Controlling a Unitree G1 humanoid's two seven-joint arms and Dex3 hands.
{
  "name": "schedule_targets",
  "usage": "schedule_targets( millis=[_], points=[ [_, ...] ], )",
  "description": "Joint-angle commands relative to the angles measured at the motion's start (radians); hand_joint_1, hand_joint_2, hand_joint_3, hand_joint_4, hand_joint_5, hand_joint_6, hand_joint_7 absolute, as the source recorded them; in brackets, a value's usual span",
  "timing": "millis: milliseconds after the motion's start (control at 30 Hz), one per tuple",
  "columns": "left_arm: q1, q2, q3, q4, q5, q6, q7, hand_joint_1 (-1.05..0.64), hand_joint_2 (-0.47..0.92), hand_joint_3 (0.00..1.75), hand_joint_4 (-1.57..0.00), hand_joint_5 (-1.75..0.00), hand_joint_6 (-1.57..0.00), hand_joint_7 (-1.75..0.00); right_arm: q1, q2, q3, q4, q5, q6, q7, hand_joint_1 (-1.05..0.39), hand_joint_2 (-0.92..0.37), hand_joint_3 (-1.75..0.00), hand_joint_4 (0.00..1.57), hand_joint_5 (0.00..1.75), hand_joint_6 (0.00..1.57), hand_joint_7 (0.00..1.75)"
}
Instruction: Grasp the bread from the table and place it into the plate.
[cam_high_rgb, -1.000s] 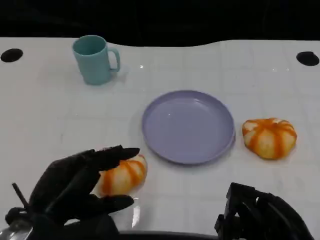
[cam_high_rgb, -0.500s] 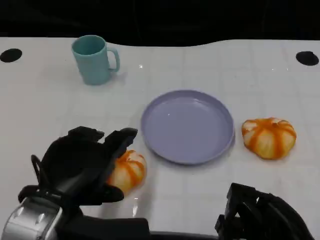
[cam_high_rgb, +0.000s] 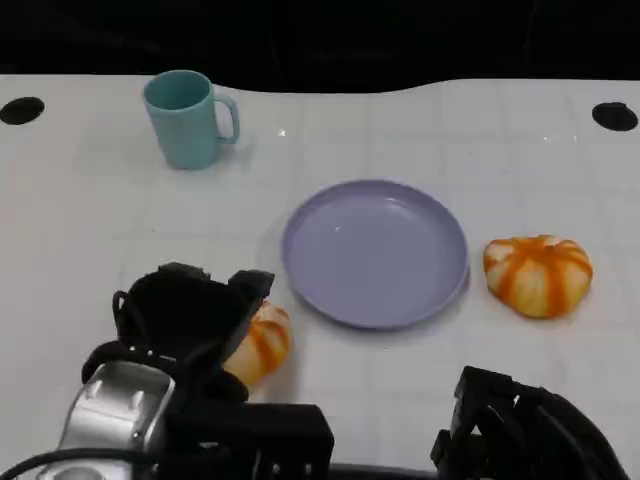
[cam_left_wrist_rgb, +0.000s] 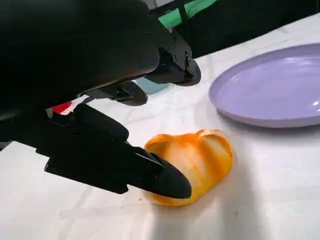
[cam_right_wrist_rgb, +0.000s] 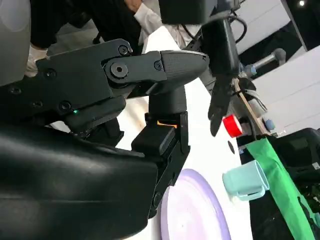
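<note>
Two orange-striped breads are seen on the white table (cam_high_rgb: 90, 200) in the head view, both referred here to the purple plate (cam_high_rgb: 375, 252). The near bread (cam_high_rgb: 262, 342) lies just beside the plate's near-left rim, and the far bread (cam_high_rgb: 538, 275) lies just beside its right rim, neither being on the plate. The left hand (cam_high_rgb: 190, 325) is lowered over the near bread from the side away from the plate, its fingers curved around it; the right hand (cam_high_rgb: 520, 430) is seen low at the near edge, on the plate's near-right side, and whether it is spread or closed cannot be told. A teal mug (cam_high_rgb: 187, 118) stands well apart, beyond the plate's far-left side. In the left wrist view the near bread (cam_left_wrist_rgb: 192, 162) rests on the table beside the plate (cam_left_wrist_rgb: 270, 90), one fingertip (cam_left_wrist_rgb: 167, 181) reaching in front of it while other fingers are arched above it. In the right wrist view, the plate (cam_right_wrist_rgb: 192, 210) and the mug (cam_right_wrist_rgb: 245, 181) are seen past the dark fingers of the right hand (cam_right_wrist_rgb: 150, 90).
</note>
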Motion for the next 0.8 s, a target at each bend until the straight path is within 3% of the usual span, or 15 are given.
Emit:
schedule_targets(
  millis=[33, 467, 600, 667, 700, 733, 800],
  points=[
    [-0.042, 0.003, -0.016, 0.077, -0.016, 0.014, -0.002, -0.68, 0.88, 0.0, -0.38, -0.1, -0.28, -0.01, 0.006, -0.008, -0.008, -0.007, 0.008, -0.005, 0.005, -0.71, -0.92, -0.25, 0.85, 1.62, 0.75, 1.41],
    [-0.167, -0.026, -0.062, 0.412, -0.096, 0.028, 0.12, -0.63, 0.88, 0.0, -0.48, -0.08, -0.34, -0.02, 0.008, -0.009, -0.006, -0.01, 0.011, -0.001, 0.008, -0.71, -0.92, -0.25, 0.85, 1.61, 0.75, 1.41],
    [-0.187, -0.031, -0.067, 0.496, -0.153, 0.004, 0.201, -0.51, 0.87, 0.0, -0.55, -0.09, -0.41, -0.03, 0.01, -0.009, -0.005, -0.015, 0.01, 0.003, 0.003, -0.71, -0.92, -0.24, 0.85, 1.61, 0.75, 1.4],
    [-0.193, -0.027, -0.072, 0.518, -0.174, -0.01, 0.229, -0.4, 0.91, 0.02, -0.71, -0.28, -0.51, -0.03, 0.011, -0.008, -0.005, -0.016, 0.011, 0.004, 0.003, -0.71, -0.92, -0.24, 0.85, 1.61, 0.75, 1.4],
    [-0.196, -0.022, -0.073, 0.531, -0.188, -0.031, 0.258, -0.35, 0.91, 0.05, -0.7, -0.53, -0.61, -0.03, 0.011, -0.008, -0.005, -0.015, 0.01, 0.003, 0.002, -0.71, -0.92, -0.24, 0.85, 1.61, 0.75, 1.4],
    [-0.198, -0.017, -0.075, 0.544, -0.203, -0.054, 0.287, -0.33, 0.92, 0.11, -0.78, -0.85, -0.82, -0.07, 0.011, -0.008, -0.005, -0.015, 0.009, 0.001, 0.002, -0.71, -0.92, -0.24, 0.85, 1.61, 0.75, 1.4],
    [-0.204, -0.006, -0.081, 0.567, -0.219, -0.086, 0.331, -0.35, 0.92, 0.12, -0.89, -1.06, -1.02, -0.12, 0.011, -0.008, -0.004, -0.015, 0.007, -0.002, 0.002, -0.71, -0.92, -0.24, 0.85, 1.61, 0.76, 1.4]
  ],
)
